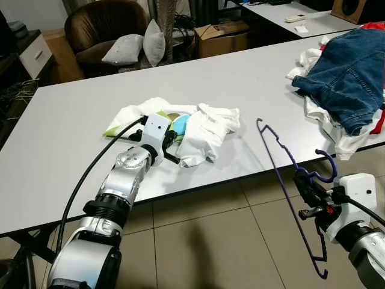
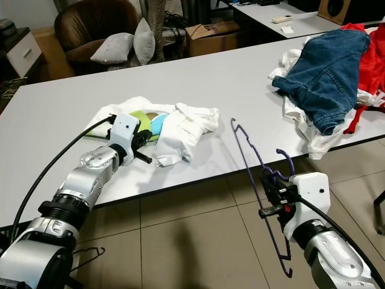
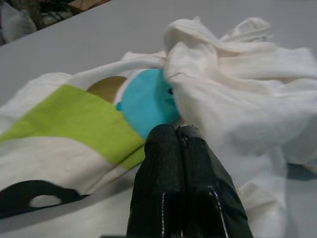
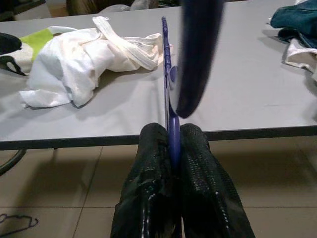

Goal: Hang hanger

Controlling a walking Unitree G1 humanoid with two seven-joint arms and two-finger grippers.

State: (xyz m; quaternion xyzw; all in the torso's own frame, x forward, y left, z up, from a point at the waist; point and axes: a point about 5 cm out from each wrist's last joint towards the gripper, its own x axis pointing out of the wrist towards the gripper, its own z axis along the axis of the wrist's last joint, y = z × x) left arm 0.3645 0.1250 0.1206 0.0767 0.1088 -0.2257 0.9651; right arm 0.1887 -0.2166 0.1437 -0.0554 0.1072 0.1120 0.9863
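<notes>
Right wrist view: right gripper (image 4: pixel 173 144) pinches the purple hanger (image 1: pixel 283 174), lower right off the table (image 1: pixel 72 126); left gripper (image 3: pixel 181 144), pressed together, nudges the white shirt (image 1: pixel 204 132) — shirt-handling step, next needs work on the shirt

Crumpled shirt (image 1: pixel 180 129) on table (image 1: pixel 78 114) at left, clothes pile (image 1: pixel 343 78) at right, hanger (image 1: pixel 289 180) before the table edge

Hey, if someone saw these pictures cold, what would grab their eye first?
Probably the purple hanger, clamped in the right claw off the table's front edge, above the tiled floor. Next, the white shirt crumpled mid-table with the left claw shut right at it, and the jeans piled at the far right.
</notes>
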